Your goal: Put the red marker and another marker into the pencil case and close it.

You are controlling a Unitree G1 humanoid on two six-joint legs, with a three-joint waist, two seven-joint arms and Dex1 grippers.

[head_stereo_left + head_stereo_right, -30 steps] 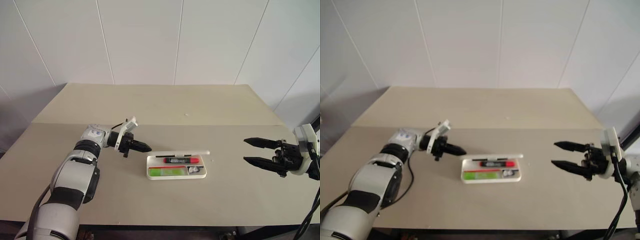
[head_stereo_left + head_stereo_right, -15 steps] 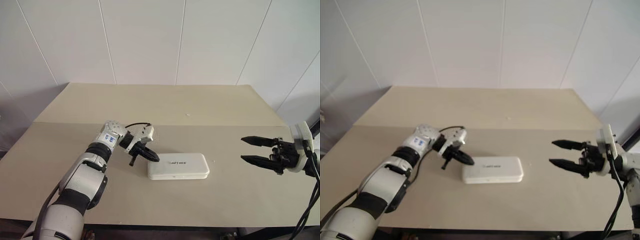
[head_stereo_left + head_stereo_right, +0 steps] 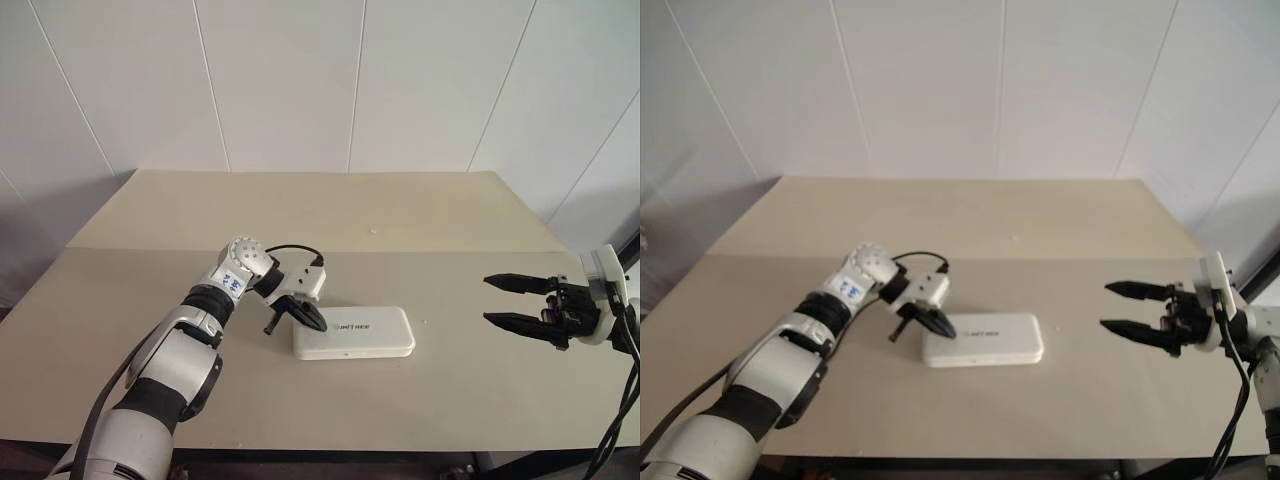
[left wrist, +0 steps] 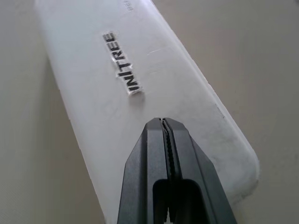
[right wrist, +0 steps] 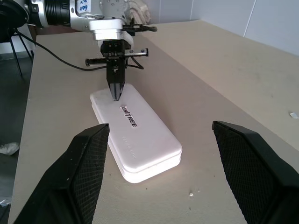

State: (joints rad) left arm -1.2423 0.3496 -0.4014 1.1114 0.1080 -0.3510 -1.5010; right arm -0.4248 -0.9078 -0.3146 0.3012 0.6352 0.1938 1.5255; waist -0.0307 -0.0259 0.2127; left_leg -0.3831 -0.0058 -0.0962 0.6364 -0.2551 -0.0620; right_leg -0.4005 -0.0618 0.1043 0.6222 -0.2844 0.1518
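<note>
The white pencil case (image 3: 365, 332) lies flat in the middle of the table with its lid down and dark lettering (image 4: 122, 77) on top. The lid hides the red marker and the other marker. My left gripper (image 3: 315, 322) is shut with nothing in it. It points down at the case's left end, its tip (image 5: 115, 95) right at the lid, though contact is unclear. My right gripper (image 3: 488, 299) hovers well to the right of the case, level and open, its wide fingers (image 5: 88, 172) empty.
The beige table (image 3: 300, 210) stretches back to a white panelled wall. A tiny white speck (image 3: 372, 230) lies far behind the case. A black cable (image 3: 290, 250) loops over my left wrist.
The case lid, open a second ago with the markers showing inside, is now down. My left gripper moved right and rolled to point down at the case's left end. The right gripper stayed put.
</note>
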